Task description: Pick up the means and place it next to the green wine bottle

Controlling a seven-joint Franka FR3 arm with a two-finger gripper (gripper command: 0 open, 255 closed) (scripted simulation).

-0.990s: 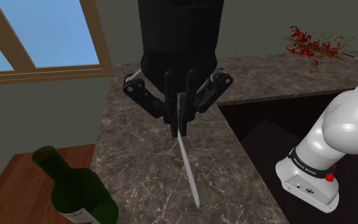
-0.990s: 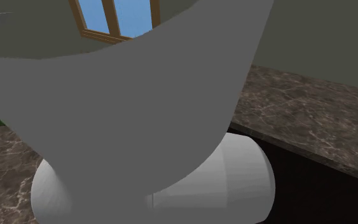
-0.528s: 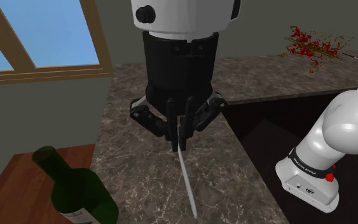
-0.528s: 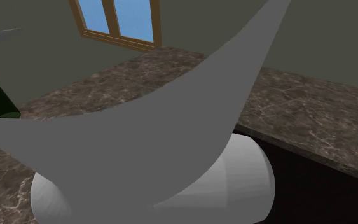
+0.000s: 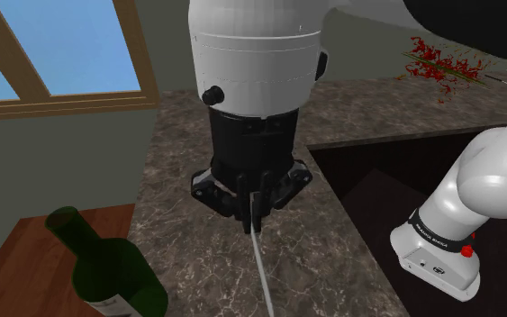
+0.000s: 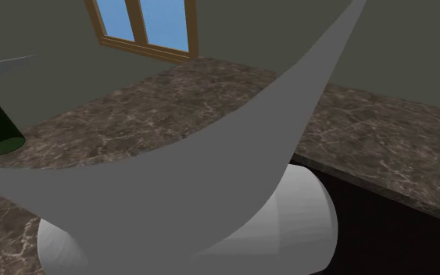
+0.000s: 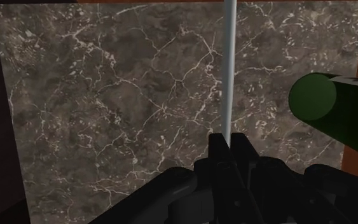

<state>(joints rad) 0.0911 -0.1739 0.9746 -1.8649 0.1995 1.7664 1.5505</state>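
here the fingers (image 7: 219, 159) are closed on one end of a thin pale rod (image 5: 260, 270). the rod sticks out sideways from them over the dark marble tabletop (image 5: 179, 171). it is near the green bottle (image 5: 107, 270), not touching it. i cannot tell if its far end reaches the tabletop.

marble counter (image 5: 368, 108) dark, white-veined | wood-framed window (image 5: 53, 45) blue beyond | wall (image 5: 53, 162) dull grey-green
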